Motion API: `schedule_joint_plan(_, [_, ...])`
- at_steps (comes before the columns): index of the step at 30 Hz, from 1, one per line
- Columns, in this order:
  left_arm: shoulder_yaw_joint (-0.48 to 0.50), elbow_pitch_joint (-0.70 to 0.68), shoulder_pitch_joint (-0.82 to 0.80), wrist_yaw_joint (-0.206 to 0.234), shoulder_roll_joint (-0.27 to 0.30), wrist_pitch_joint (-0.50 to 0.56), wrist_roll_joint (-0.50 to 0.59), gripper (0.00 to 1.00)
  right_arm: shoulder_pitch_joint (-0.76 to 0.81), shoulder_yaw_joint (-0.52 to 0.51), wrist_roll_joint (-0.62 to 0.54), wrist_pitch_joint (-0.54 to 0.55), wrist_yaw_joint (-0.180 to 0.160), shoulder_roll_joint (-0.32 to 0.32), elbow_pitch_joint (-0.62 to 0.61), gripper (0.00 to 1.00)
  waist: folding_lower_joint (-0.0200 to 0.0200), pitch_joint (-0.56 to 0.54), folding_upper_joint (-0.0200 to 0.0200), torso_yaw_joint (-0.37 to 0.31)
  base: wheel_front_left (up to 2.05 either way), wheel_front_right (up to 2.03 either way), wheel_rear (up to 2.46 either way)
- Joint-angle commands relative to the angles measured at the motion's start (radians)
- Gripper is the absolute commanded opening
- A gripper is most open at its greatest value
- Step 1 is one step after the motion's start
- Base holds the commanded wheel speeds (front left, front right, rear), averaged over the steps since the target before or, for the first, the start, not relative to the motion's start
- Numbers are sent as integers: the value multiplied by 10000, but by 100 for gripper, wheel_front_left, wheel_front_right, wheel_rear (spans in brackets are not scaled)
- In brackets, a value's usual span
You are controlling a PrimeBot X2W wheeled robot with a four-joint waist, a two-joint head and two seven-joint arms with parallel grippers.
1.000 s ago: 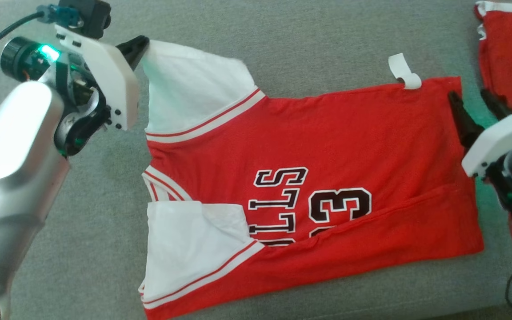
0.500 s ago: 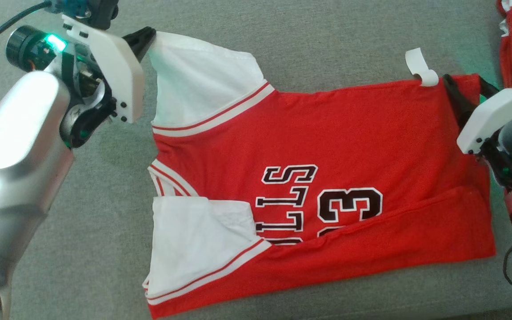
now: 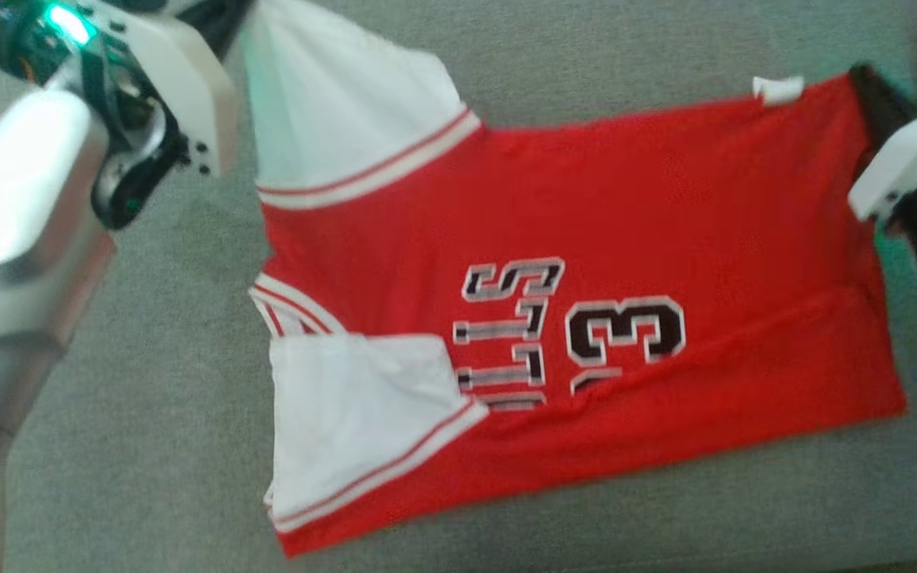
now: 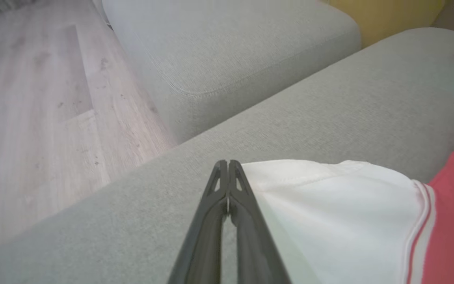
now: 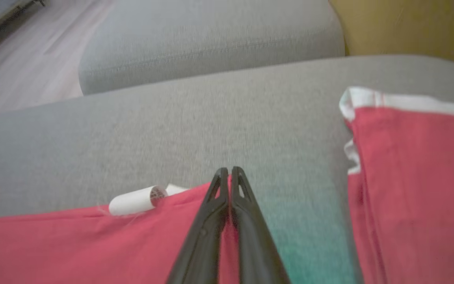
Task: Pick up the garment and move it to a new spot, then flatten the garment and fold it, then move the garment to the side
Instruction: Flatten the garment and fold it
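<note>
Two grippers hold one red garment (image 3: 626,207), which lies spread on the grey sofa cushion (image 3: 148,358) with its lettering and number facing up. The left gripper (image 4: 227,162) has its fingers pressed together on the edge of the far white sleeve (image 3: 339,103), one of two sleeves, and that sleeve is raised towards it. The right gripper (image 5: 229,170) pinches the far hem corner, with red cloth showing between its closed fingers, just beside one curled white tag (image 5: 136,200). A second red garment (image 5: 412,185) lies apart to the right, too blurred to identify, possibly shorts
</note>
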Motion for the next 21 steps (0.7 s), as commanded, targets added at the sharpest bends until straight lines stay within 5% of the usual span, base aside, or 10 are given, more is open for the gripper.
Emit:
schedule_joint_plan(1, [406, -102, -834, 20, 420, -265, 137, 0, -371, -62, 28, -176, -9, -262, -217, 0, 0, 116, 0, 87, 0, 0, 0])
schedule_joint_plan(10, [626, 1017, -1879, 100, -69, -1923, 547, 0, -1480, -525, -116, -885, -9, -366, 261, 0, 0, 256, 0, 411, 0, 0, 0])
schedule_joint_plan(21, [215, 956, -369, 42, -78, -2759, 101, 0, -452, -91, 55, -1052, -9, -553, 382, 0, 0, -532, 0, 760, 0, 0, 0])
